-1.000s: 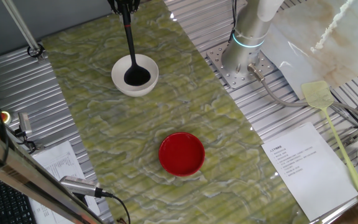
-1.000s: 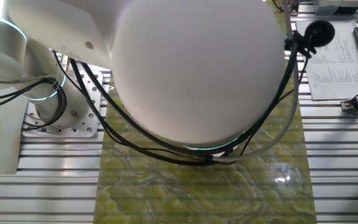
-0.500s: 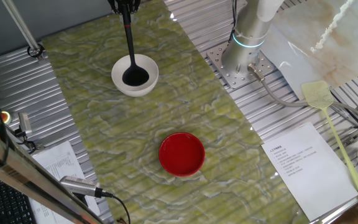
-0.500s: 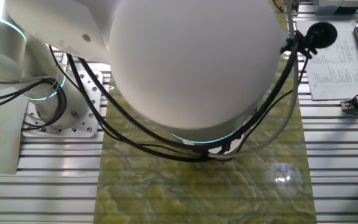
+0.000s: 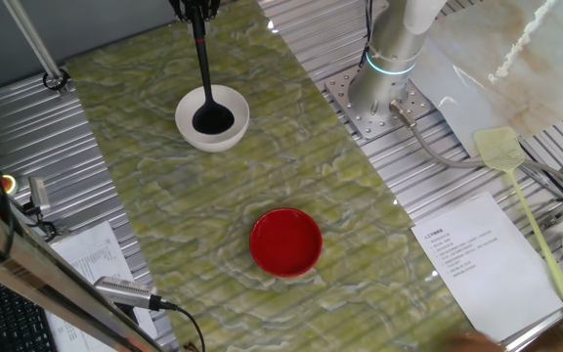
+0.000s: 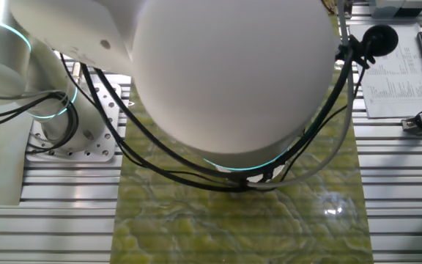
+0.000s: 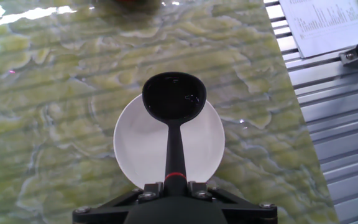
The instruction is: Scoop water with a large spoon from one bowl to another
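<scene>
Gripper (image 7: 174, 186) clamped the black ladle (image 7: 174, 99) by its handle end, scoop hung over white bowl (image 7: 129, 146), w/ red bowl (image 5: 285, 241) well apart.

Bright even light, mat glare, sharp

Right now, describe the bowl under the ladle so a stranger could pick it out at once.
Start at the green marbled mat covering the table's middle. Toward its far end sits a round white bowl, with the black ladle hanging over it from the end effector. The only other bowl is bright red and stands alone.
</scene>
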Controlling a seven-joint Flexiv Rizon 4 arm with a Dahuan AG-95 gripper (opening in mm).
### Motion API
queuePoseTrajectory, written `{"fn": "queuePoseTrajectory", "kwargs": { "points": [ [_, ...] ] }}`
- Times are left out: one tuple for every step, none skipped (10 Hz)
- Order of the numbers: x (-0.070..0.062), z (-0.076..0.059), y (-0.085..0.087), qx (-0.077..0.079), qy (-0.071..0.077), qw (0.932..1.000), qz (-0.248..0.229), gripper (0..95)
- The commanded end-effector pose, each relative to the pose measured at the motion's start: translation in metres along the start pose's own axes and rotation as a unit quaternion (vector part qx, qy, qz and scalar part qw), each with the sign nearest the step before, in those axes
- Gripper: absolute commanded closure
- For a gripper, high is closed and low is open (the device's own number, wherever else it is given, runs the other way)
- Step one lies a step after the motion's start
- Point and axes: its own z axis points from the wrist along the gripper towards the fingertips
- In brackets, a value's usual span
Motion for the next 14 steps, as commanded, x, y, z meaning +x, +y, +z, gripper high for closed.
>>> {"fn": "queuePoseTrajectory", "kwargs": {
  "points": [
    [0.002,-0.001,0.000,-0.001,0.000,1.0000,-0.002,95.0],
    [0.004,-0.002,0.001,-0.001,0.001,1.0000,-0.004,95.0],
    [0.005,-0.003,0.000,-0.001,0.002,1.0000,-0.004,95.0],
    [0.010,-0.004,0.000,-0.002,0.003,1.0000,-0.007,95.0],
    [0.015,-0.004,0.000,-0.003,0.001,0.9999,-0.014,95.0],
    [0.019,-0.004,-0.001,-0.004,0.000,0.9999,-0.017,95.0],
    [0.020,-0.004,-0.001,-0.005,0.000,0.9998,-0.018,95.0],
    [0.021,-0.004,-0.001,-0.006,0.001,0.9998,-0.019,95.0],
    [0.022,-0.004,-0.001,-0.006,0.002,0.9998,-0.020,95.0],
    [0.024,-0.005,-0.001,-0.006,0.002,0.9998,-0.020,95.0],
    [0.026,-0.005,-0.001,-0.006,0.003,0.9998,-0.020,95.0],
    [0.030,-0.006,-0.001,-0.005,0.008,0.9998,-0.020,95.0],
    [0.033,-0.006,-0.001,-0.005,0.006,0.9997,-0.021,95.0],
    [0.038,-0.005,-0.001,-0.006,0.005,0.9996,-0.026,95.0]
  ]
}}
